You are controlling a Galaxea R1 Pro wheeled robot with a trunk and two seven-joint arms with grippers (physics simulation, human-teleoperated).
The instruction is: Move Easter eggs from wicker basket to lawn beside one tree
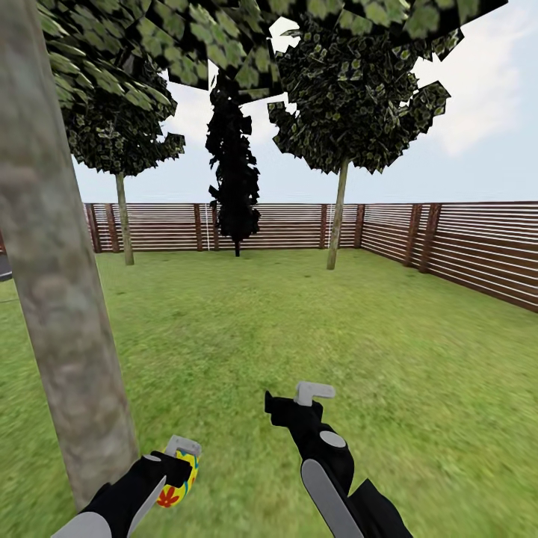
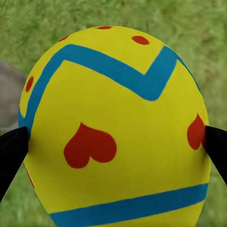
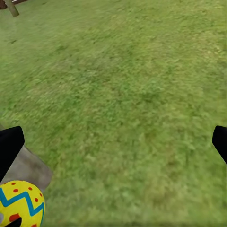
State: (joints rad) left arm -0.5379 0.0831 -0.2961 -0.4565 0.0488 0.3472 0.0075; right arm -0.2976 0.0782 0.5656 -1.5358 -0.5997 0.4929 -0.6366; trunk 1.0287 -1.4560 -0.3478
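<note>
A thick grey-brown tree (image 1: pixel 56 284) rises at the left, close in front of me. My left gripper (image 1: pixel 179 469) is low beside its base, shut on a yellow Easter egg (image 1: pixel 178 486) with blue zigzags and red hearts. That egg (image 2: pixel 116 130) sits between the two black fingertips (image 2: pixel 10 151) in the left wrist view. My right gripper (image 1: pixel 295 400) hangs open over bare lawn (image 1: pixel 314 329), nothing between its fingers. The right wrist view shows the held egg (image 3: pixel 21 204) and the trunk's foot (image 3: pixel 29 168). The basket and other eggs are out of view.
A brown slat fence (image 1: pixel 478 254) bounds the garden at the back and right. Two thin-trunked trees (image 1: pixel 338 217) (image 1: pixel 123 217) and a narrow black tree (image 1: pixel 235 187) stand near it. Open grass lies ahead and to the right.
</note>
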